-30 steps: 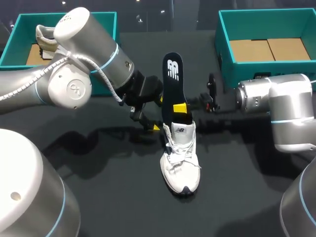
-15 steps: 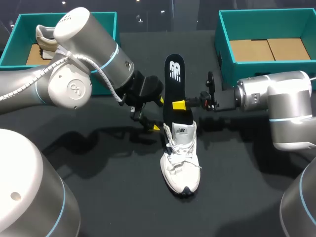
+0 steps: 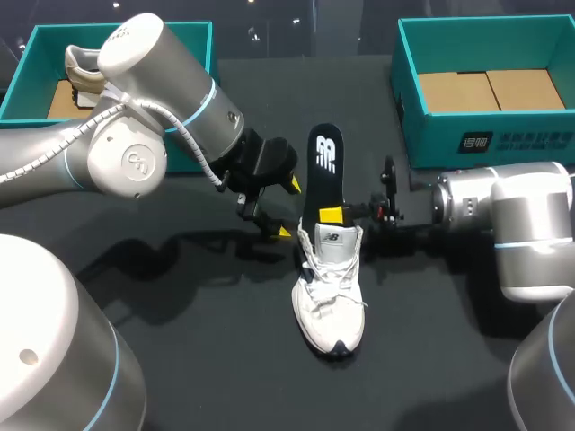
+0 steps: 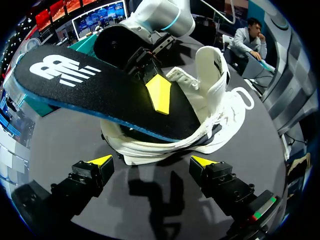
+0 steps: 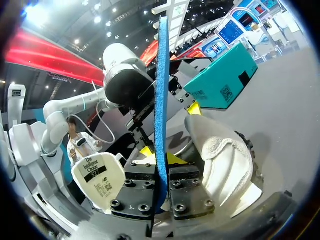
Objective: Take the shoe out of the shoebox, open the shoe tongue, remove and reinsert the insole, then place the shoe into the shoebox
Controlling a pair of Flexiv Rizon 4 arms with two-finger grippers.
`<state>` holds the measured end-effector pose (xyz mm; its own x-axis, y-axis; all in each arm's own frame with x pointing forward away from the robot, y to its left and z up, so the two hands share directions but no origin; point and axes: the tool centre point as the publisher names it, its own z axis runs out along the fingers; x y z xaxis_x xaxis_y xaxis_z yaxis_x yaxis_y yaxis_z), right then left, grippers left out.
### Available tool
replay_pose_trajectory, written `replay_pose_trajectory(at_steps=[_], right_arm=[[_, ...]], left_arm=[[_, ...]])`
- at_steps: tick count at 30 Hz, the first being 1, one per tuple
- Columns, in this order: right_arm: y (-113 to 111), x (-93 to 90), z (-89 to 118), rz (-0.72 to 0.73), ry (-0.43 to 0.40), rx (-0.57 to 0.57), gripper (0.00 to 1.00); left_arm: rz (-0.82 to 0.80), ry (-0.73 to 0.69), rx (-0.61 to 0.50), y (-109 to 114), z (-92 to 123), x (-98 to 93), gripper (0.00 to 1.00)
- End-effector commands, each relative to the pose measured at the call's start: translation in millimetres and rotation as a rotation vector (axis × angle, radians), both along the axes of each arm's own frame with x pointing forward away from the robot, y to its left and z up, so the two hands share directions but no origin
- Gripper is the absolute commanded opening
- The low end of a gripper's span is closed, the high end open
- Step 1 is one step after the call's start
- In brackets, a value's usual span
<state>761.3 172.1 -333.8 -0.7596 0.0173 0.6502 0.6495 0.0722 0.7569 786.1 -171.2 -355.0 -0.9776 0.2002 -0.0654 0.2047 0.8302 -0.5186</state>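
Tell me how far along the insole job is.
Done: the shoe stands on the table, unboxed. In hand: the right gripper is shut on the insole, whose lower end sits in the shoe's opening; the left gripper is open beside the shoe. Left: seating the insole and boxing the shoe.

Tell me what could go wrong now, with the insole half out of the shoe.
1. The shoe lies free on the table. The left gripper is open and not gripping it, so a tug from the insole may drag or tip it.
2. The right gripper pinches the insole close to the shoe's collar, so the insole may buckle or snag there.
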Motion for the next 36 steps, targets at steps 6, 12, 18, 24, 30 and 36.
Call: replay_pose_trajectory(at_steps=[6, 12, 18, 24, 30, 36], right_arm=[[7.4, -17.3, -12.2, -0.013, 0.019, 0.001, 0.0], [10.4, -14.5, -1.4, -0.011, -0.024, 0.021, 0.2], [11.2, -5.3, 15.0, 0.016, -0.085, 0.054, 0.29], [11.6, 5.2, 26.2, 0.039, -0.125, 0.051, 0.27], [13.4, 19.4, 34.8, 0.061, -0.15, 0.04, 0.26], [16.9, 30.0, 35.0, 0.077, -0.139, 0.032, 0.0]], left_arm=[[-0.001, 0.0, 0.002, -0.4, -0.6, 0.2, 1.0], [-0.001, 0.0, 0.002, -0.4, -0.6, 0.2, 1.0], [-0.001, 0.0, 0.002, -0.4, -0.6, 0.2, 1.0], [-0.001, 0.0, 0.002, -0.4, -0.6, 0.2, 1.0], [-0.001, 0.0, 0.002, -0.4, -0.6, 0.2, 1.0], [-0.001, 0.0, 0.002, -0.4, -0.6, 0.2, 1.0]])
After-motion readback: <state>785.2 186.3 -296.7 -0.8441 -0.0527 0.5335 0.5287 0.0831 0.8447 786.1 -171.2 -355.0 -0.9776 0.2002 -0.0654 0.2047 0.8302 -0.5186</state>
